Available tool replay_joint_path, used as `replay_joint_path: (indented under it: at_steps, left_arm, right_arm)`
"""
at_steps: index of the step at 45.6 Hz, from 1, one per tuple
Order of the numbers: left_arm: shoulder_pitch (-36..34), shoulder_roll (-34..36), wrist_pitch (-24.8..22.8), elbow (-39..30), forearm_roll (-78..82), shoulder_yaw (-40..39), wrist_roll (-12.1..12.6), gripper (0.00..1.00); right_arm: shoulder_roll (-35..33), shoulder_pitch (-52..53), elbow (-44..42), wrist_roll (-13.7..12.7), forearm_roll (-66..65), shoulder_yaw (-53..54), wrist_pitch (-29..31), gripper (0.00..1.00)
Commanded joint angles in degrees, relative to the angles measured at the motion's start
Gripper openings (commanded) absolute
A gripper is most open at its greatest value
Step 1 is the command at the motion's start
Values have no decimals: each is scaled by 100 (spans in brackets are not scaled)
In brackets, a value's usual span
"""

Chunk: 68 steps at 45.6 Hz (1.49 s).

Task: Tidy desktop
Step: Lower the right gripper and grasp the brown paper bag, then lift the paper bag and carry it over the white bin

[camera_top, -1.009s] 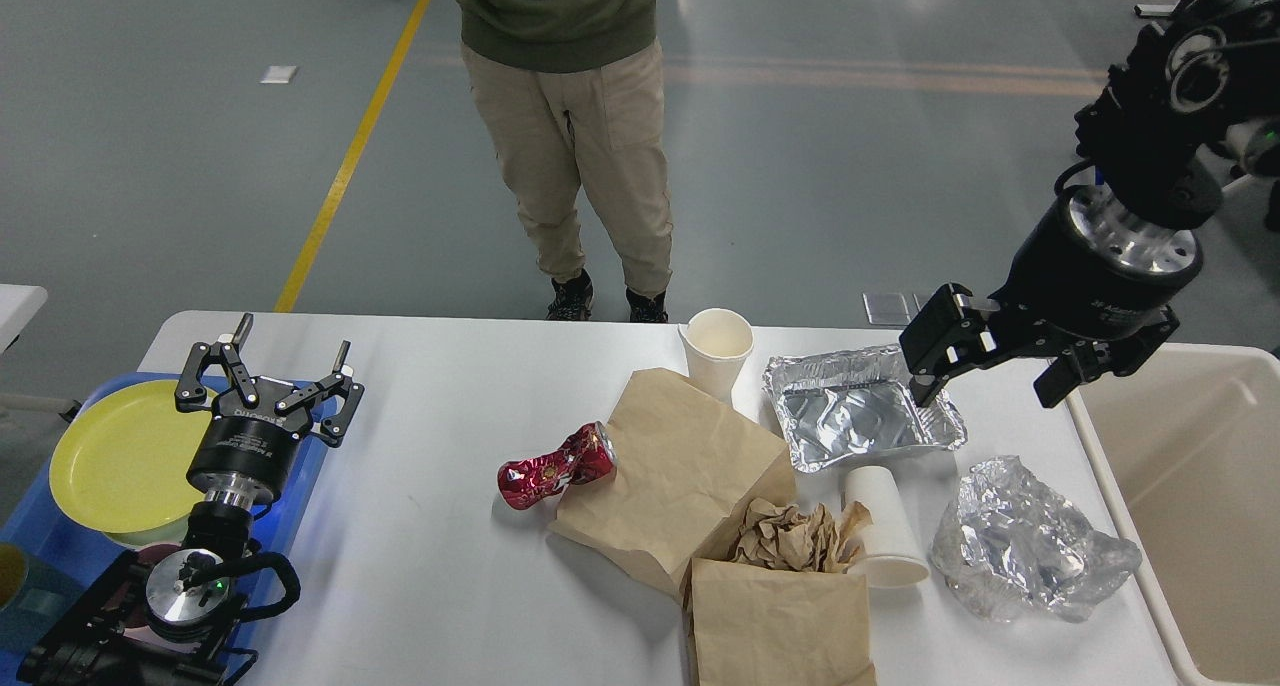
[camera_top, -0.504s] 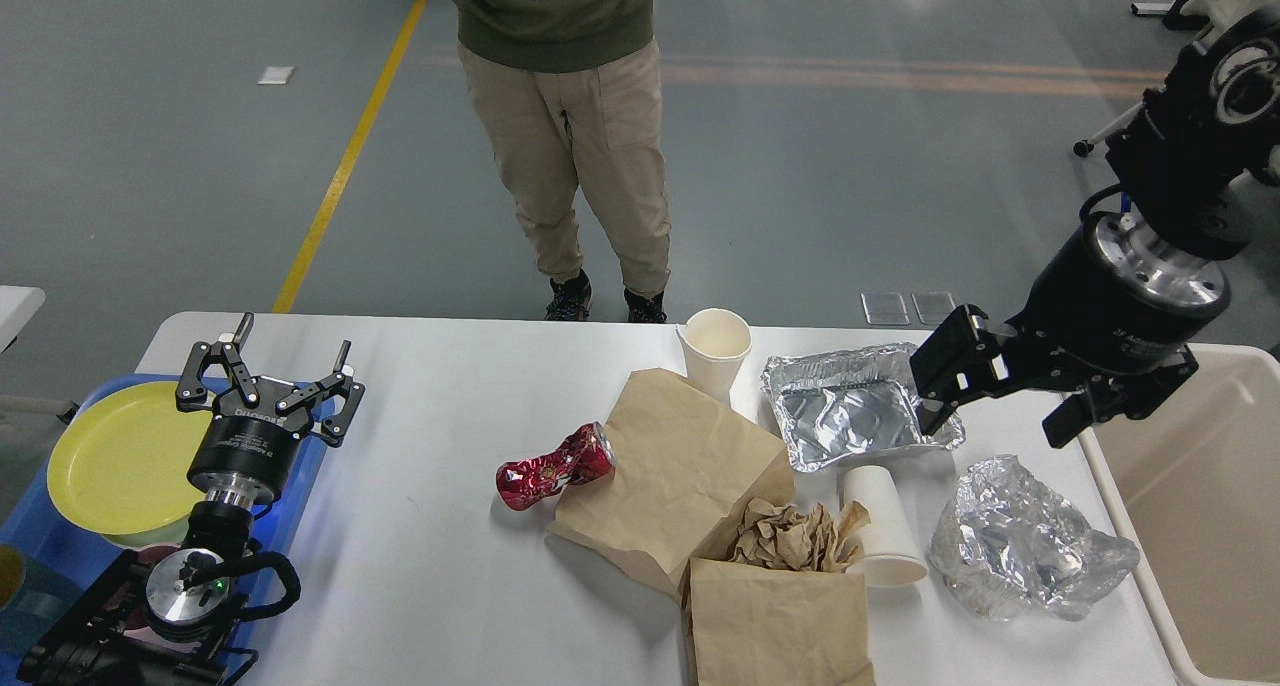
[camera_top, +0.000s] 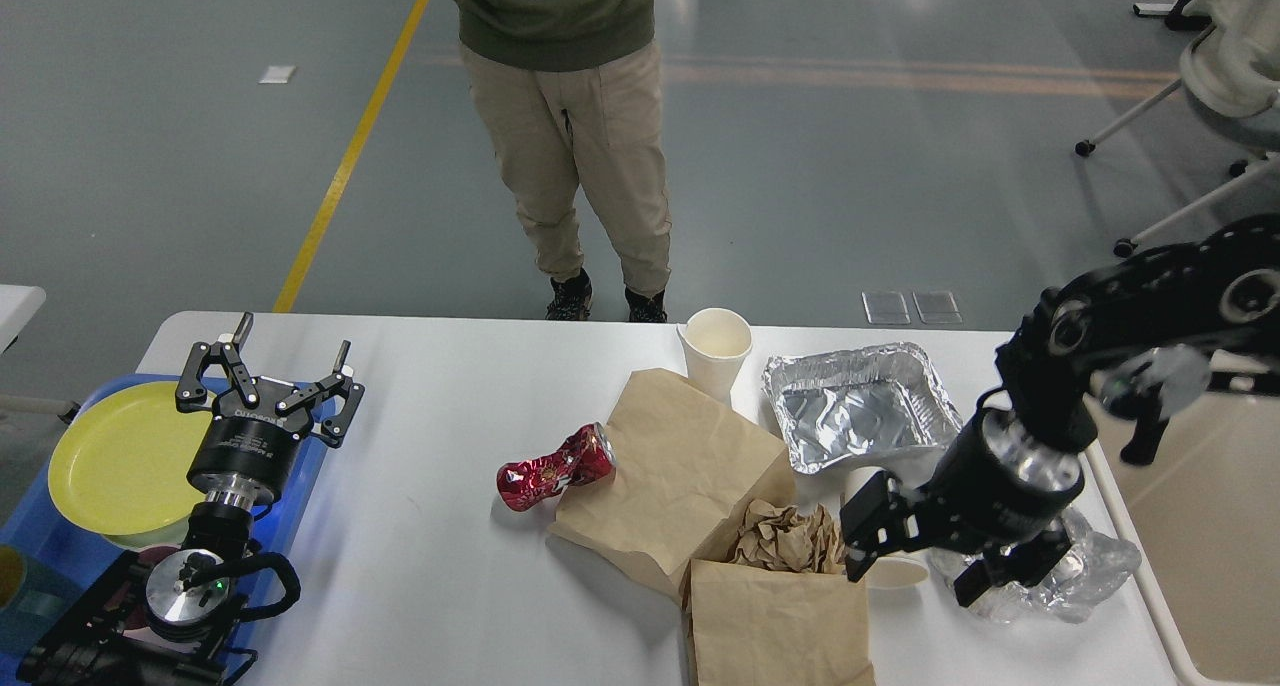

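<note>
Desktop [camera_top: 430, 566], the big flat white tabletop, spreads under the trash, and my right gripper [camera_top: 905, 556] has dropped from above the crinkled silver foil tray [camera_top: 860, 406] to the tipped white paper cup [camera_top: 885, 556], jaws apart, probably on its way to grab the front brown paper bag, while my left gripper [camera_top: 270, 391] waits open.

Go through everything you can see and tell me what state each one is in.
Upright cup: standing, empty.
Tipped cup: lying down.
Soda can: crushed.
Foil tray: empty, dented.
Paper wad: crumpled.
Plastic bag: crumpled.
Left gripper: open.
Right gripper: open over tipped cup.
</note>
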Motion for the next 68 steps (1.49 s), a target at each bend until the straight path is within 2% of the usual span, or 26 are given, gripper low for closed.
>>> replay_joint_path:
  at_steps: [1,6,14,21,23,24,26,36,38,46,47,49,53,68]
  left_arm:
    - [2,0,0,5,0,0,-1,96]
    - [2,0,0,5,0,0,-1,96]
    - [2,0,0,5,0,0,-1,96]
    - [-7,0,0,-4,0,0,-1,96]
    - [2,0,0,5,0,0,-1,96]
    - [2,0,0,-3,0,0,-1,96]
    - [2,0,0,5,0,0,-1,96]
    - [2,0,0,5,0,0,-1,96]
    - [2,0,0,5,0,0,-1,96]
    - [2,0,0,-4,0,-9,-1,96]
    - [-7,0,0,5,0,0,-1,96]
    - [2,0,0,-4,0,0,-1,96]
    - [2,0,-17,5,0,0,-1,96]
    - [2,0,-26,5,0,0,-1,96]
  right_arm:
    - [378,-728,-96,-11,-60,75,-883,100]
    - [528,-1202,-131,-3,-253,48,-1482,100]
    - [1020,-1721,-298,-11,-227,101,-1807,100]
    - [1099,-2003,-315,-11,-209,206,-2159,99]
    - [1126,-2064,-377,-11,-209,259,-2203,95]
    - [1204,-2108,-429,-11,-209,259,-2229,87]
    - [1275,-2170,-482,-11,-209,259,-2247,81]
    - [1591,-2460,-728,-11,-209,268,-2387,78]
    - [1662,-2478,-755,-11,-209,268,-2423,72]
    - [1706,-2504,-781,-20,-201,250,-2432,26]
    - [1723,-2521,-781,-38,-201,242,-2423,20]
    - [1750,-2565,-790,-82,-192,215,-2397,2]
    - [1820,-2653,-799,-152,-192,198,-2388,0]
    - [1917,-2750,-1062,-152,-192,224,-2432,0]
